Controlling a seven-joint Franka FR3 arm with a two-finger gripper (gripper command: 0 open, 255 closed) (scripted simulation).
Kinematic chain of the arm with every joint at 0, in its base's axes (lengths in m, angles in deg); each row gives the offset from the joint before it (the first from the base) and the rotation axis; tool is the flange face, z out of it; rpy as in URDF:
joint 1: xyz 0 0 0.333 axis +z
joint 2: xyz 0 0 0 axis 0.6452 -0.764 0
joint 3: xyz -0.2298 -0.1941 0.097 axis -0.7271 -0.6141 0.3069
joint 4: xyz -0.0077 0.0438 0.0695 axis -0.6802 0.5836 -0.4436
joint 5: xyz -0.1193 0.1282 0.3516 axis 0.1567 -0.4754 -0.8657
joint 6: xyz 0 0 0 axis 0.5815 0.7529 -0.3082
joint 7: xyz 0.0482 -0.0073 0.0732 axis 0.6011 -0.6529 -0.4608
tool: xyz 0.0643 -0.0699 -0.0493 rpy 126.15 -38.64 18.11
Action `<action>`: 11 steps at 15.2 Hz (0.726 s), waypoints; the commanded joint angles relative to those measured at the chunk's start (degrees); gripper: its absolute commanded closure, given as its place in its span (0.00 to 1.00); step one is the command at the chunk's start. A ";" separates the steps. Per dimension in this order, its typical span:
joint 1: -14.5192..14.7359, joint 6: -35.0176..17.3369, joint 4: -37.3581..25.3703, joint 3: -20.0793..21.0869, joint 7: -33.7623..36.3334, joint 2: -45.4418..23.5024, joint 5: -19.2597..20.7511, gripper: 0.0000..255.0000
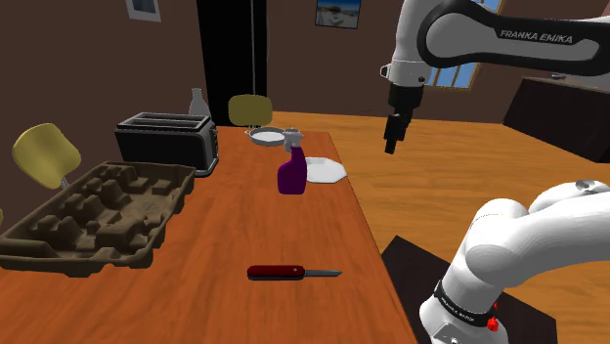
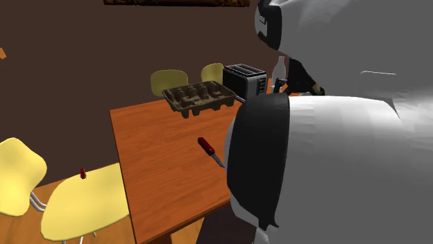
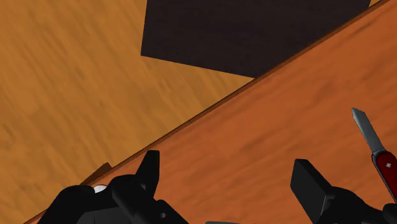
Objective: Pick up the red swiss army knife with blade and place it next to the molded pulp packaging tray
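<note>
Two fingers spread, empty; knife lies outside their gap.

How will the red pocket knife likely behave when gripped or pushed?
The knife looks rigid, unlikely to flex. Lying flat on the table, it should slide or spin rather than roll. Its slim handle sits low, so the open gripper may scrape the table.

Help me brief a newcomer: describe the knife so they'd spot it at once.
Find the long reddish-brown wooden table. In the shoulder view, right of the brown moulded pulp tray, lies a slim dark-red pocket knife. Unlike the upright purple spray bottle, it lies flat, silver blade out.
</note>
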State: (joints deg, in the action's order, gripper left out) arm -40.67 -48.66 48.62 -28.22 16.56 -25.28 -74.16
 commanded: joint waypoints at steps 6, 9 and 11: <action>3.22 -7.34 5.59 3.17 1.22 -1.24 -3.27 0.00; 5.25 -11.94 8.35 5.22 1.86 -2.69 -5.20 0.00; 6.62 -15.10 9.93 6.64 2.26 -3.98 -6.46 0.00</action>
State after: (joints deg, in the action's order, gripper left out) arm -34.75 -62.23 58.23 -22.32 18.60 -28.31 -79.97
